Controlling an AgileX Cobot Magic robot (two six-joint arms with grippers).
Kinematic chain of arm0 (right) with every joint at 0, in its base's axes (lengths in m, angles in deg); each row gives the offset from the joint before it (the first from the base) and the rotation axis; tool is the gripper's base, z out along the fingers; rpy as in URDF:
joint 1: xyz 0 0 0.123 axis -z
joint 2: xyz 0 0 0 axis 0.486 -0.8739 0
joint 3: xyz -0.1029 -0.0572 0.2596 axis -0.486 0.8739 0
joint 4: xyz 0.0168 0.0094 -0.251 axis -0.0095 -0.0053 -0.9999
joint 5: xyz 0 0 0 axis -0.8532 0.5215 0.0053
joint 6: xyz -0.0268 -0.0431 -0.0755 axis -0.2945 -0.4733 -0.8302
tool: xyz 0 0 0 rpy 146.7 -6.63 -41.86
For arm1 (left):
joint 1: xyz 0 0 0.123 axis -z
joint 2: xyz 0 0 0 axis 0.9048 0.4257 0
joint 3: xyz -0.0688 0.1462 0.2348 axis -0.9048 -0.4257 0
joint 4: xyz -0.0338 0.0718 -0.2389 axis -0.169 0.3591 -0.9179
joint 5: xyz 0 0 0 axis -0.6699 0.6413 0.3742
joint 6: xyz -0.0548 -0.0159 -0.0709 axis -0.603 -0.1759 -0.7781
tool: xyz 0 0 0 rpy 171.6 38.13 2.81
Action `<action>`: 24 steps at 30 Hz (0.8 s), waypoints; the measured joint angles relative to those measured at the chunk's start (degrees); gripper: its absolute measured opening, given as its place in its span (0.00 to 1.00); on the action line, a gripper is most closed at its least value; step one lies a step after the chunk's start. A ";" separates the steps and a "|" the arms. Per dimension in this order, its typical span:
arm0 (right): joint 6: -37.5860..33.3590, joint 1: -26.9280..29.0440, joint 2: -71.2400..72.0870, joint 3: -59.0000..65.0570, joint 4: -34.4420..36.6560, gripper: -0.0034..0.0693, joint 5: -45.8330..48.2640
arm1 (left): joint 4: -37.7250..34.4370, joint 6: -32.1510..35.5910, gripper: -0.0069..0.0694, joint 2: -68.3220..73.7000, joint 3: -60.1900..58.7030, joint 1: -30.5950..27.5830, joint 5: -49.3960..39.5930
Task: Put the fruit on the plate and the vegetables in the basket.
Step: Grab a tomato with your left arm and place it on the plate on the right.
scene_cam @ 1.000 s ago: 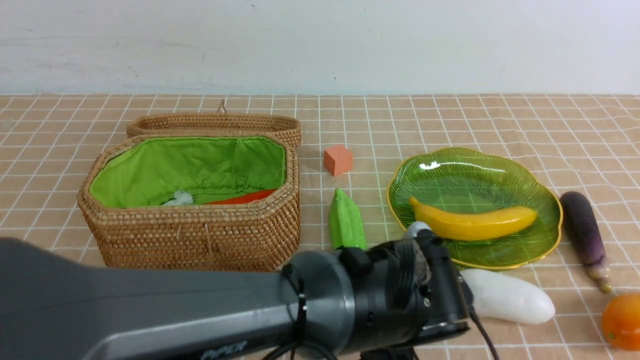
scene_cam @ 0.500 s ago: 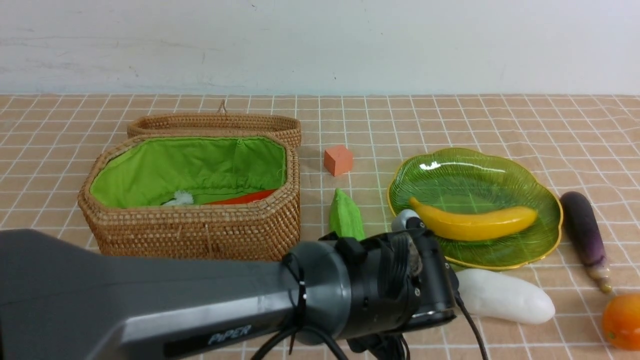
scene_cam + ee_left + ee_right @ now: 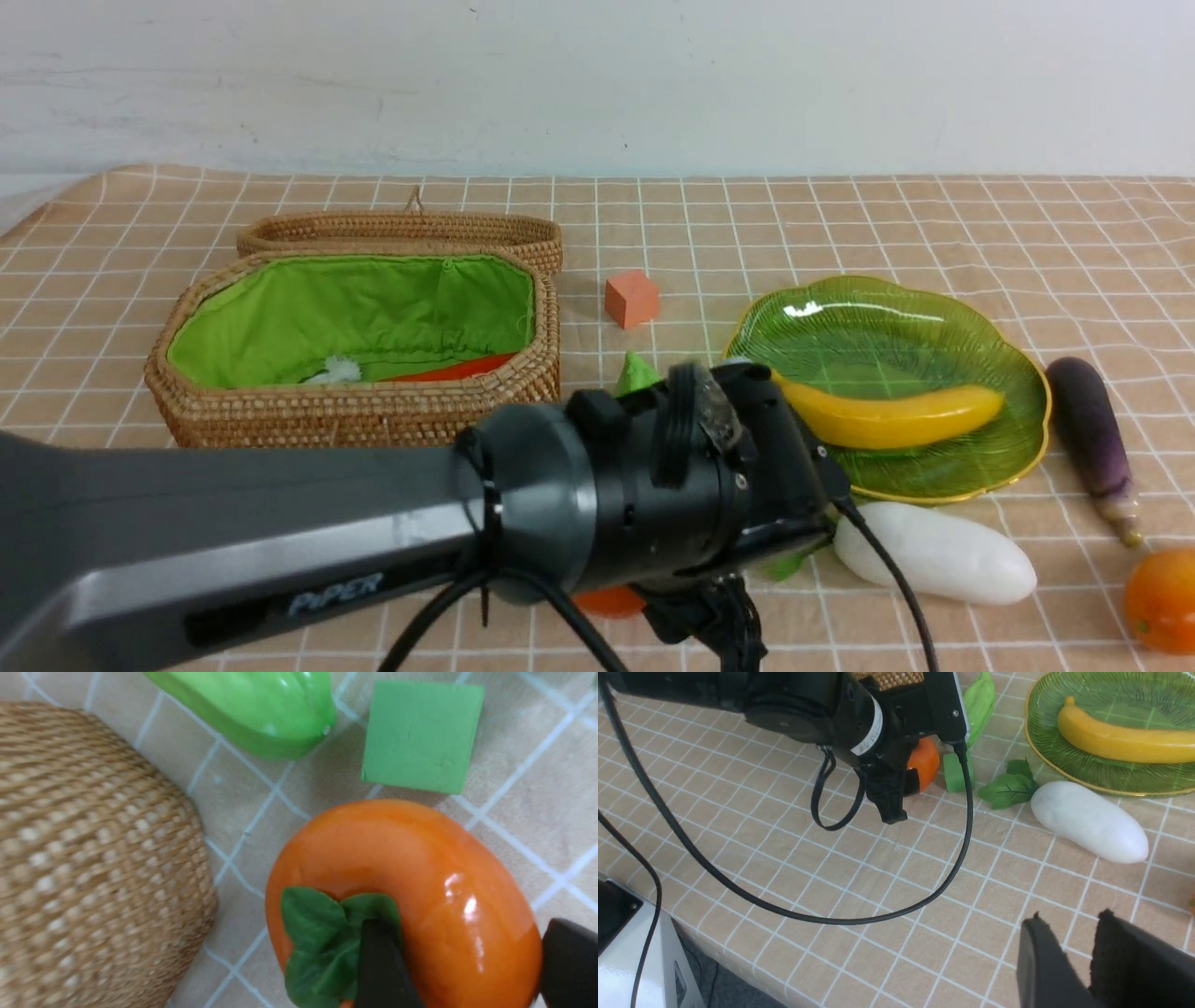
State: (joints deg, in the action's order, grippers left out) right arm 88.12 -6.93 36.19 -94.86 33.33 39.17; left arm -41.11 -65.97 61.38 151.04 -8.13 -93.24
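Pinches persimmon (image 3: 397, 858) between jaws of left gripper (image 3: 467, 938), at 5 o'clock of basket (image 3: 355, 425); shows only 1 orange sliver under arm (image 3: 280, 532) up front. Hides gourd (image 3: 638, 375) mostly, too. Holds right gripper (image 3: 1070, 926) jaws narrowly parted, empty.

On the worktop (image 3: 840, 215) the basket (image 3: 355, 439) is set to the left, its lid (image 3: 401, 229) laid open behind it. The plate (image 3: 934, 308) is placed to the right, with the banana (image 3: 887, 415) laid on it. Between them a small cube (image 3: 631, 299) is seen, the gourd (image 3: 638, 373) in front of it. Closer to the robot, the persimmon (image 3: 411, 868) is held between the fingers (image 3: 380, 970) of the left tool (image 3: 467, 970), a second cube (image 3: 423, 735) just beside it. The radish (image 3: 934, 553) is laid before the plate, the eggplant (image 3: 1088, 434) to its right, a round fruit (image 3: 1162, 597) at the near right.
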 joint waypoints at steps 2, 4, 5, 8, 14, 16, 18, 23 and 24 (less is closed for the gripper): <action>0.00 0.00 0.00 0.00 -0.37 0.30 0.00 | -0.18 0.00 0.62 -0.85 0.00 0.00 -0.05; 0.00 0.00 0.00 0.00 -0.75 0.30 -0.06 | -0.55 0.35 0.62 -1.28 0.00 0.00 -0.26; 0.00 0.00 0.00 0.00 -0.90 0.30 -0.19 | -0.84 0.64 0.62 -1.46 0.00 0.00 -0.52; 0.00 0.00 0.00 0.00 -1.29 0.30 -0.38 | -1.74 1.52 0.62 -2.22 0.00 0.00 -0.06; 0.88 0.00 0.00 0.00 -3.84 0.30 -2.58 | -2.20 7.36 0.62 -0.74 11.35 -0.56 13.51; 1.32 0.00 0.00 0.00 -3.48 0.30 -3.23 | -2.42 8.93 0.62 2.61 17.26 -1.64 18.33; 1.51 0.00 0.00 0.00 -3.20 0.30 -3.54 | -2.93 9.54 0.62 7.18 23.30 -2.89 22.10; 1.51 0.00 0.00 0.00 -0.97 0.30 -3.02 | -3.42 10.18 0.62 21.45 37.95 -5.59 25.34; 1.51 0.00 0.00 0.00 -0.11 0.30 -2.75 | -3.19 10.18 0.62 24.68 41.13 -5.99 25.34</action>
State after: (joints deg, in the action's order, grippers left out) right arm 89.63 -6.93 36.19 -94.86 33.22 36.43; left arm -44.30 -55.79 86.06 192.17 -14.12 -67.90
